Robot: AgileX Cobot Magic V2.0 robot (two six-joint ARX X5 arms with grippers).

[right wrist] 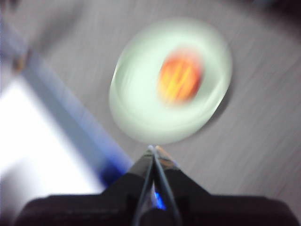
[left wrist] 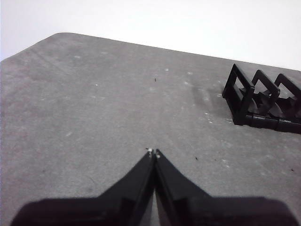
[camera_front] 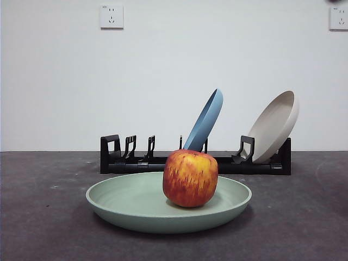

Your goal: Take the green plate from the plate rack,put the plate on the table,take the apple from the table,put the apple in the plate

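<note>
1. The apple [camera_front: 190, 178] sits upright in the green plate [camera_front: 130, 204], which lies flat on the counter [camera_front: 43, 217] just before the plate rack [camera_front: 163, 163].
2. The rack holds a blue plate [camera_front: 206, 119] and a cream plate [camera_front: 274, 125], both leaning.
3. Left gripper [left wrist: 154, 153]: jaws pressed together, empty, above bare counter near the rack's end.
4. Right gripper [right wrist: 154, 149]: jaws pressed together, empty, to the right of the plate; view blurred.

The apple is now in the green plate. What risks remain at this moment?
1. The apple sits off-centre in the shallow green plate; a bump might roll it out.
2. The right gripper, jaws shut, is to the right of the plate, and its view is blurred. It may clip the tilted blue plate or cream plate in the plate rack.
</note>
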